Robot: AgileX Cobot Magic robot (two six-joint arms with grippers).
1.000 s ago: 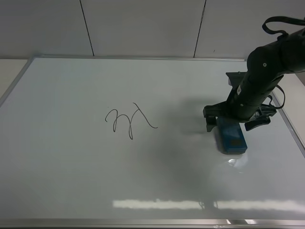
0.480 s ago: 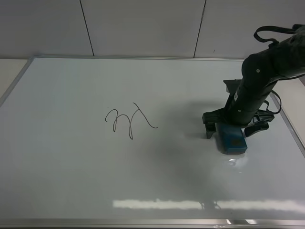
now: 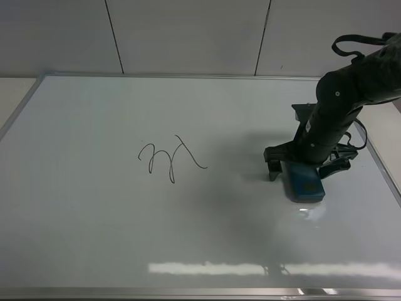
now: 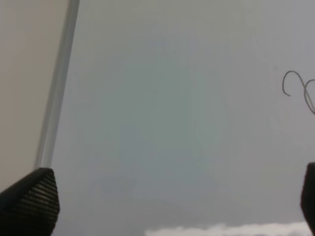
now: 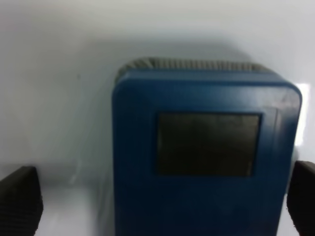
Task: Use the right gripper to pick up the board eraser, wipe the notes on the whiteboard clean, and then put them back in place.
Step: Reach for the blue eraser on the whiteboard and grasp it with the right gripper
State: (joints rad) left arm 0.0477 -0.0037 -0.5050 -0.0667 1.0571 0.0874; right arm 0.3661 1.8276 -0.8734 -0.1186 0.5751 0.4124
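A: Reading left to right, what was where?
B: The left gripper (image 4: 167, 209) hung over bare whiteboard (image 3: 94, 238), jaws spread, nothing between them. The notes (image 3: 170, 160) sat a little toward nine o'clock of the board's middle, unwiped. The board eraser (image 3: 307, 186) lay flat toward three o'clock, near the frame on that side and well apart from the scribble.
A: And the right gripper (image 3: 302, 169)?
B: It was low over the eraser's twelve o'clock end, spread as wide as it went, with a finger along each long side. In the wrist view one of the fingers (image 5: 18, 199) stood clear, with bare board between it and the blue shell. The other was just beside the shell, and I could not tell if it touched. Nothing was held. The rest of the block reached toward five o'clock.
A: How would it handle?
B: Light, I judged, with a stiff plastic shell and a soft grey pad beneath (its ribbed edge showed at the far end). With smooth sides on a glossy board, it could skid if one finger arrived first. I'd have pinched it across the narrow width, low on the long sides
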